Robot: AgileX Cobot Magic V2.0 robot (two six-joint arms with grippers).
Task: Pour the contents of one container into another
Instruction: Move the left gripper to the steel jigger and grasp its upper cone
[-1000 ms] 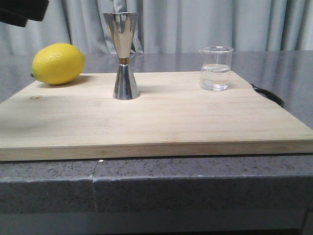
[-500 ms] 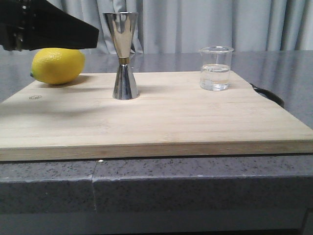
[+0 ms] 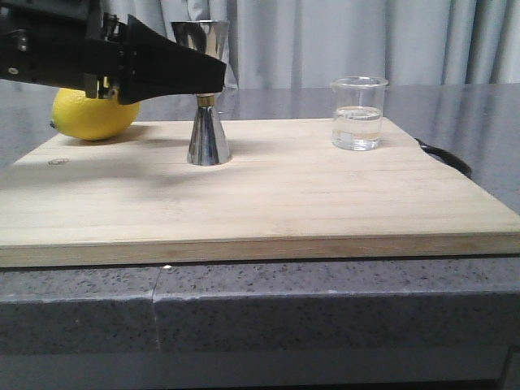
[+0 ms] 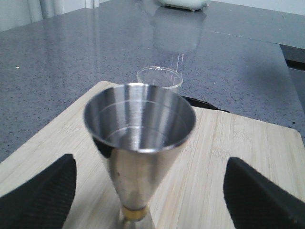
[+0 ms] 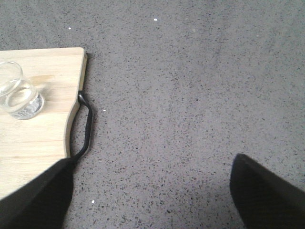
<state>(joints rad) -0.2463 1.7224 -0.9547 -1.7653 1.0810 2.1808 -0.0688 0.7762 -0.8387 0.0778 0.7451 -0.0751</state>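
Tipping is the worry: the jigger (image 3: 207, 93) is tall and narrow-waisted on a small foot, so if one finger of my left end effector (image 4: 143, 191) touches the cup before the other, or I close off-centre, the push could knock it over. The smooth steel cone is another risk; pads closing on the sloping upper wall may slide instead of gripping. My fingers are spread wide, one to each side of the cup in the left wrist view, touching nothing that I can see.

The jigger stands upright on the board (image 3: 268, 203), long axis vertical, wide mouth up, gold band at the waist. On the board it sits near 11 o'clock from the centre, with the lemon (image 3: 93, 110) off at its 9 o'clock. The beaker (image 3: 358, 114) stands upright too, mouth up, at the jigger's 3 o'clock and well apart from it, part filled with clear liquid.

My right end effector (image 5: 147, 191) is also spread and empty, hanging over bare worktop (image 5: 190, 86) beside the board's black handle (image 5: 83, 129), clear of the beaker. Swinging it in carelessly could clip that handle or slosh the liquid.
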